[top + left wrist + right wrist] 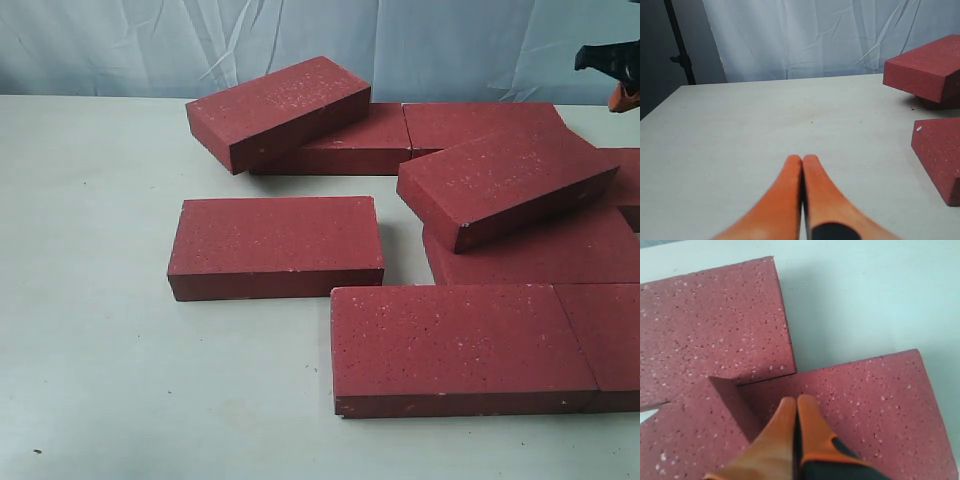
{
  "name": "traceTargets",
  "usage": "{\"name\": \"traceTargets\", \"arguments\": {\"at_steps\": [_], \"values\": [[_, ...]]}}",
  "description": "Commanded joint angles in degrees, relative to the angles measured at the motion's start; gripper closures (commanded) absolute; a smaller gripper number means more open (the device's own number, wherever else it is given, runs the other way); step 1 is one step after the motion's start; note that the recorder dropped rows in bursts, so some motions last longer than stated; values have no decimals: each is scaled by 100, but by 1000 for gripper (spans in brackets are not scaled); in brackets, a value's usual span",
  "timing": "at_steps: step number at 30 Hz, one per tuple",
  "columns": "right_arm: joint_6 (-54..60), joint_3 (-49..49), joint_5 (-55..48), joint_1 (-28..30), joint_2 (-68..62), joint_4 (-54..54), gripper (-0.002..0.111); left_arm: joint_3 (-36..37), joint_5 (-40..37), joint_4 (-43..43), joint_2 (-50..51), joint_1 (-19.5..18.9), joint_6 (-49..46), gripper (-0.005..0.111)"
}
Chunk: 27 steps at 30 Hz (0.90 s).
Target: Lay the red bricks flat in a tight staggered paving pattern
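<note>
Several red bricks lie on the white table. One brick lies flat by itself. Two more, the front brick and its neighbour, lie flat side by side. A tilted brick leans on a flat one at the back. Another tilted brick rests on flat ones. My right gripper hovers at the far right, shut and empty, just above a brick. My left gripper is shut and empty over bare table, with bricks off to its side; it is out of the exterior view.
A pale blue-white curtain hangs behind the table. A dark stand shows beyond the table's corner in the left wrist view. Bare table surface stretches left of and in front of the bricks.
</note>
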<state>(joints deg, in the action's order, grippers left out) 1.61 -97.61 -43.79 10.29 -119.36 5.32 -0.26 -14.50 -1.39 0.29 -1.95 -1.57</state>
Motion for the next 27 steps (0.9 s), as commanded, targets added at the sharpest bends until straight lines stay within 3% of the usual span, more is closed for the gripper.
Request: {"name": "traceTargets", "arguments": {"at_steps": [1,7,15,27], "values": [[346,-278,-1,50,-361,18,109,26,79,8,-29,-26,14,107],[649,-642,-206,50,-834,68,109,26,79,8,-29,-26,14,107],[2073,-682,-604,37,-935,1360,109,26,79,8,-29,-26,14,107],[2084,-682,-1622,-400,-871,1637,109,26,79,8,-29,-26,14,107]]}}
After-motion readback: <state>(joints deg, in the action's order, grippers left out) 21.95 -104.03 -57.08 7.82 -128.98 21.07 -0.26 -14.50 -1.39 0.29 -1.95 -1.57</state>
